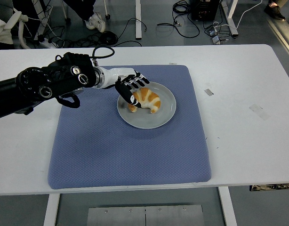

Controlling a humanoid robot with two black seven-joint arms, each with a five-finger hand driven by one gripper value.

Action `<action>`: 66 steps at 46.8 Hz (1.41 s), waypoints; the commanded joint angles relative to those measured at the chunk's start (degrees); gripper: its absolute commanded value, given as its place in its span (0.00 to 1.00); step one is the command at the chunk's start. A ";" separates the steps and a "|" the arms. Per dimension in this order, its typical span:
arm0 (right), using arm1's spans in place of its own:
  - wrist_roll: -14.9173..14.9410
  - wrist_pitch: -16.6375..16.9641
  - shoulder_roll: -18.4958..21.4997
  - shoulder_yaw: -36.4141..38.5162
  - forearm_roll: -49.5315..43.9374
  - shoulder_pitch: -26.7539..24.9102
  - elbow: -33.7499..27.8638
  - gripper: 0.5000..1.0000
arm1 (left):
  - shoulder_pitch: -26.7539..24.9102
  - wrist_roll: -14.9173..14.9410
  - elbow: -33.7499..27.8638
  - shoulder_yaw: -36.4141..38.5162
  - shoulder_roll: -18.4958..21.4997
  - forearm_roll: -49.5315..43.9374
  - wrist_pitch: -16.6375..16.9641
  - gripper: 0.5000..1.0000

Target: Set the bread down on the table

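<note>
Golden bread lay on the grey plate on the blue mat, long axis slanting down-right. The left hand sat at its left end, fingers still open over it, not yet gripping. Right arm unseen.

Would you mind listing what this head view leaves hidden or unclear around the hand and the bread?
- Left hand: the head view does not show how near its open fingers are to the bread.
- Bread's left end: covered by that hand.
- Plate: its left rim sits under the hand.
- Right arm: outside the picture.
- Person at the top edge: only a shoe shows.
</note>
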 commanded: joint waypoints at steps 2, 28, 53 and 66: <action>0.00 -0.01 0.00 -0.02 0.00 0.00 0.00 1.00 | -0.03 0.00 0.00 -0.01 0.00 0.00 -0.09 0.63; 0.00 -0.01 0.00 -0.02 0.00 0.00 0.00 1.00 | -0.12 0.00 0.00 -0.01 -1.14 -0.09 -0.09 0.62; 0.00 -0.01 0.00 -0.02 0.00 0.00 0.00 1.00 | -0.91 0.00 0.00 1.84 -1.67 0.17 -0.35 0.50; 0.00 -0.01 0.00 0.06 0.00 0.00 0.00 1.00 | -1.70 -0.09 -0.09 3.07 -1.67 0.17 -0.35 0.46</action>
